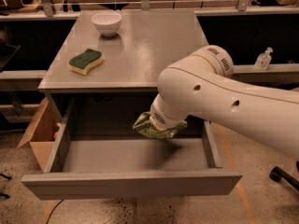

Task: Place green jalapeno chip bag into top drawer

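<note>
- The pincer (162, 124) sits at the end of the white arm (233, 106), mostly hidden by the rounded wrist. It is over the open drawer (131, 184), toward the rear right of the cavity.
- The pincer is clamped on the bag (150, 128). The green, crumpled bag bunches against the wrist's underside and sticks out toward 9 o'clock.
- The bag hangs clear of the drawer floor, inside the drawer's outline and in front of its back wall. A soft shadow lies on the floor at 5 o'clock from it.
- The drawer is pulled fully out, its flat grey front nearest the camera. Nothing lies on the visible floor.
- The arm reaches in from 3 o'clock and covers the front right corner of the worktop (140, 50).
- At 11 o'clock from the bag, a sponge (85, 61) with a green top and yellow base lies flat near the worktop's left edge.
- A white bowl (106, 22) stands upright near the back edge, at 1 o'clock from the sponge and well apart from it.
- An open cardboard box (39, 134) stands on the speckled floor just beside the drawer's left wall, at 9 o'clock from the bag.
- A clear pump bottle (264, 59) stands on a ledge at 2 o'clock, beyond the arm.
</note>
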`<state>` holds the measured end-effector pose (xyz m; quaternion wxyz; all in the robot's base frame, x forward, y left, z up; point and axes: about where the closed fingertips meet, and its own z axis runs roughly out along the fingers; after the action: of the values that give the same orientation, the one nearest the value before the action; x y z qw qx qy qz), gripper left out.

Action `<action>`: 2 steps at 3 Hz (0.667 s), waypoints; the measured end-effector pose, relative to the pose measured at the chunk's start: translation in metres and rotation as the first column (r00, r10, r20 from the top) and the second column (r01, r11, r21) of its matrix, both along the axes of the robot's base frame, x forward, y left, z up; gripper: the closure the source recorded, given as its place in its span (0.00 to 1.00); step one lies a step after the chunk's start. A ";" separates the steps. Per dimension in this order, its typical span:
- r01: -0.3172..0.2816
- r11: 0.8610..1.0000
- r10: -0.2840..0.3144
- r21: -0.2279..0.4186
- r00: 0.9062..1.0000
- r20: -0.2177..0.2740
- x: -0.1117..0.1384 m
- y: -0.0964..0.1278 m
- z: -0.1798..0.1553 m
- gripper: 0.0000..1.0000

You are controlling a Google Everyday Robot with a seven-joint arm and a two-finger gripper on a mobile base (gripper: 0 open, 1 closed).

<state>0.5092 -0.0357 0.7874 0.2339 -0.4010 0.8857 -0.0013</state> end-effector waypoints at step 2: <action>0.007 0.997 -0.006 0.080 1.000 -0.011 0.034 0.039 -0.018 0.88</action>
<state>0.5436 0.0033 0.7695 0.2448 -0.3883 0.8877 0.0354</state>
